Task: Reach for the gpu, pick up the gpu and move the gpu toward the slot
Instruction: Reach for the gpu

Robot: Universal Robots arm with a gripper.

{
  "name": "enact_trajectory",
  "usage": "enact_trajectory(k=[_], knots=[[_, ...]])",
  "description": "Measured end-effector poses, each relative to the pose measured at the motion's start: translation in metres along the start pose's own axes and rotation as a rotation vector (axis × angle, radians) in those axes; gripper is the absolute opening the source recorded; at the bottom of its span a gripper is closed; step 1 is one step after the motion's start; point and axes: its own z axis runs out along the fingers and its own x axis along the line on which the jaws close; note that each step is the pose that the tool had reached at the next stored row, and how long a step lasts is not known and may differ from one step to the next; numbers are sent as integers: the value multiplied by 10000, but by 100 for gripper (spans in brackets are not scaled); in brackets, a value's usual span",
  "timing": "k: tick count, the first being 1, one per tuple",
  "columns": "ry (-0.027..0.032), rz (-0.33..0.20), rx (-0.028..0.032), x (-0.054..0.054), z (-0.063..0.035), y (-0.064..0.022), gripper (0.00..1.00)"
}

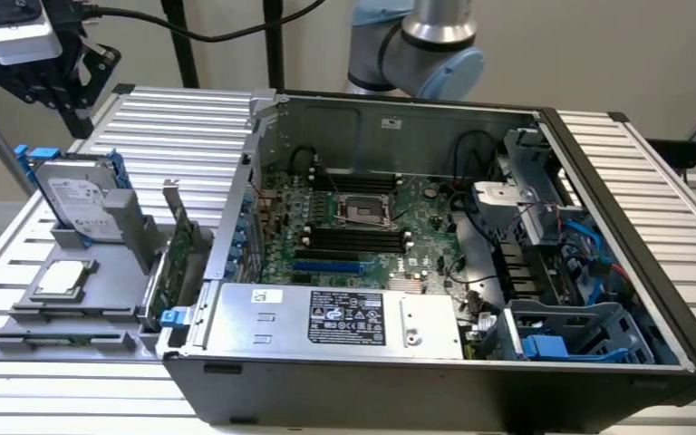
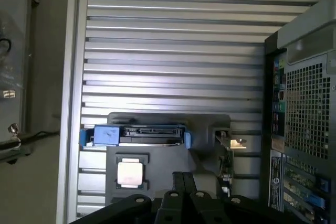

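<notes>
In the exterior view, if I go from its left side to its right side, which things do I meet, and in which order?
hard drive → gpu, standing on edge beside the case → motherboard inside the open case → blue drive cage

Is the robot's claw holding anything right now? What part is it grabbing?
Nothing is held. The gripper hangs apart from the gpu, which stands on edge in its gray holder.
</notes>
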Motion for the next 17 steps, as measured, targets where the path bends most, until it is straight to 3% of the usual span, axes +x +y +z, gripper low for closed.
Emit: enact_trajectory(k=[7,17], knots=[[2,1,1,-250,15,-180,11],[-20,0,0,-445,157,-477,11]])
